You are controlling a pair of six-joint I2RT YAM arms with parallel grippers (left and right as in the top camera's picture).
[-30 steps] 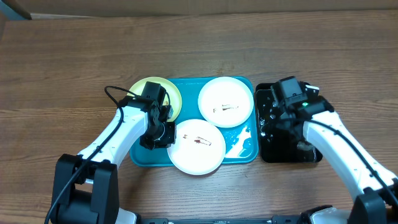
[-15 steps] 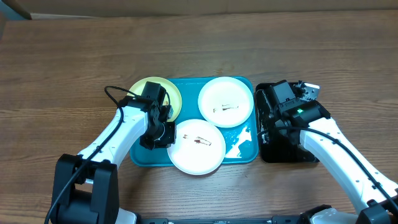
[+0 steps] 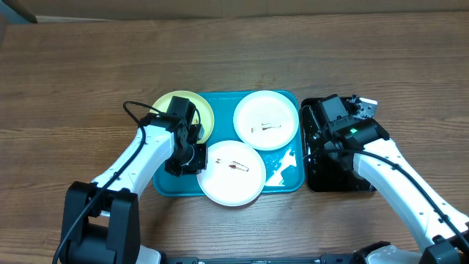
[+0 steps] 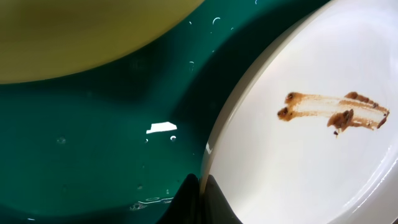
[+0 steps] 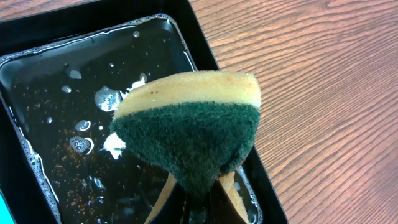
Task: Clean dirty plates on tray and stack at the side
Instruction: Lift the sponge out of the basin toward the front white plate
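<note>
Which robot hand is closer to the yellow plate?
Left. The left gripper is closed on the front white plate at its rim, right beside the yellow plate. The right gripper holds a sponge over the black tub, past the tray.

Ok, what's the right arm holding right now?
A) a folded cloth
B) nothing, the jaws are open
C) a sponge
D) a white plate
C: the right wrist view shows a yellow-and-green sponge pinched in the right jaws, over the corner of the wet black tub.
</note>
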